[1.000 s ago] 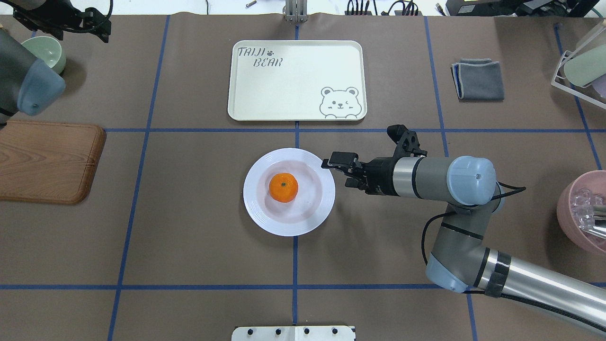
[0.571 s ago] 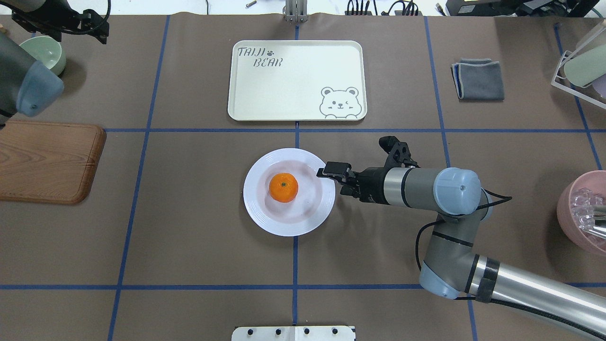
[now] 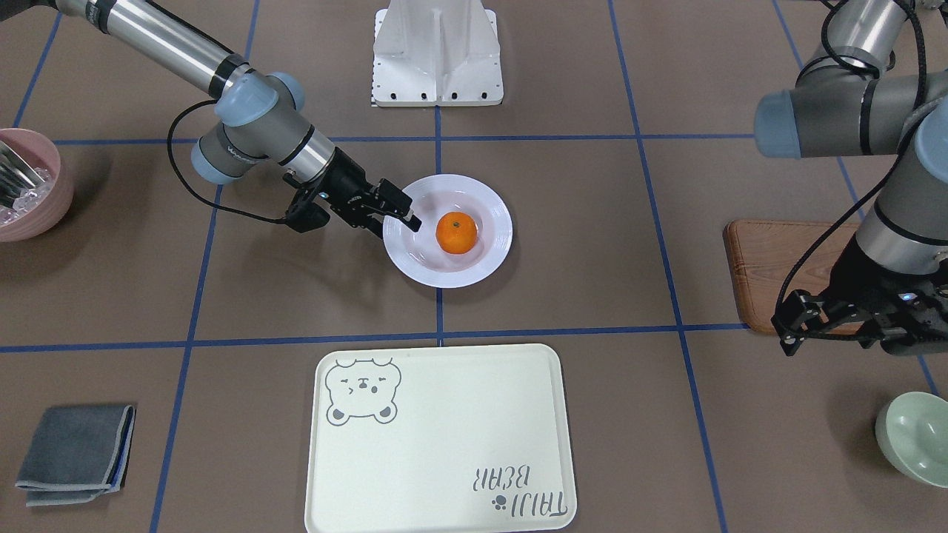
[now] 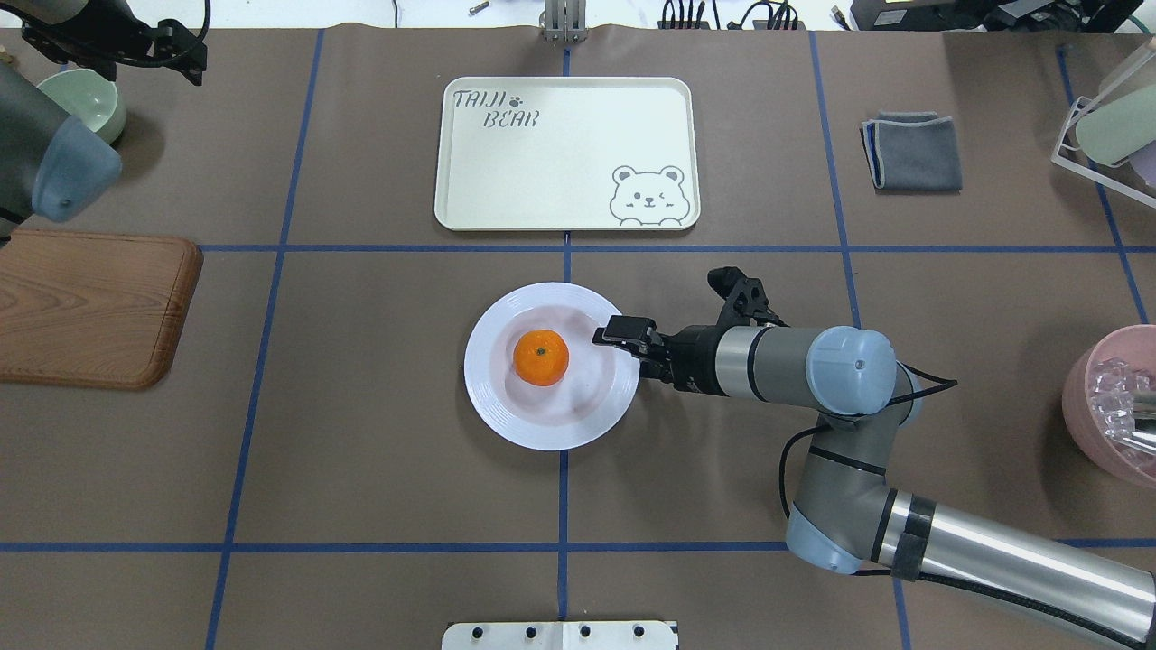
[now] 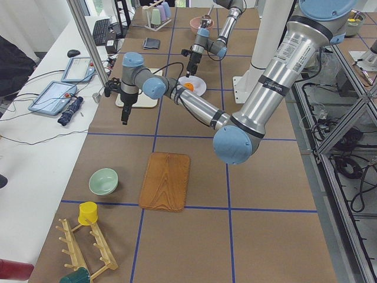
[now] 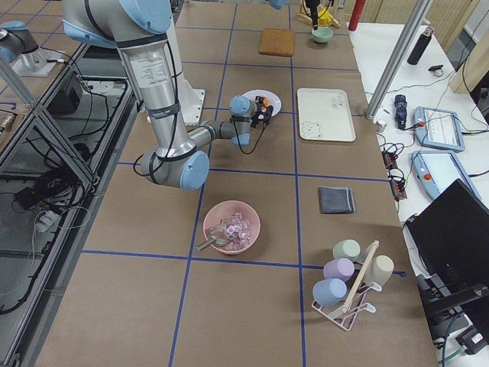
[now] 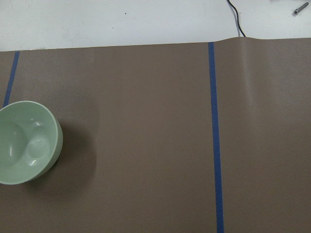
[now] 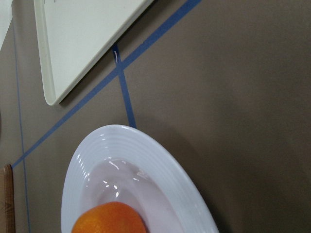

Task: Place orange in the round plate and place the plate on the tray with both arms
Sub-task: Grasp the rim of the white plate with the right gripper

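The orange (image 4: 541,357) sits in the sunken centre of the round plate (image 4: 506,411), which rests on the table near the tray (image 4: 560,144) and apart from it. The right gripper (image 4: 623,348) is at the plate's right rim, fingers spread, one over the rim. The left gripper (image 3: 786,329) hangs at the far left beside the green bowl (image 3: 915,437); it is open.

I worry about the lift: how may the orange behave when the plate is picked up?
The orange is round and lies loose, so it will probably roll if the round plate tilts. The plate's sunken centre should likely keep it in.
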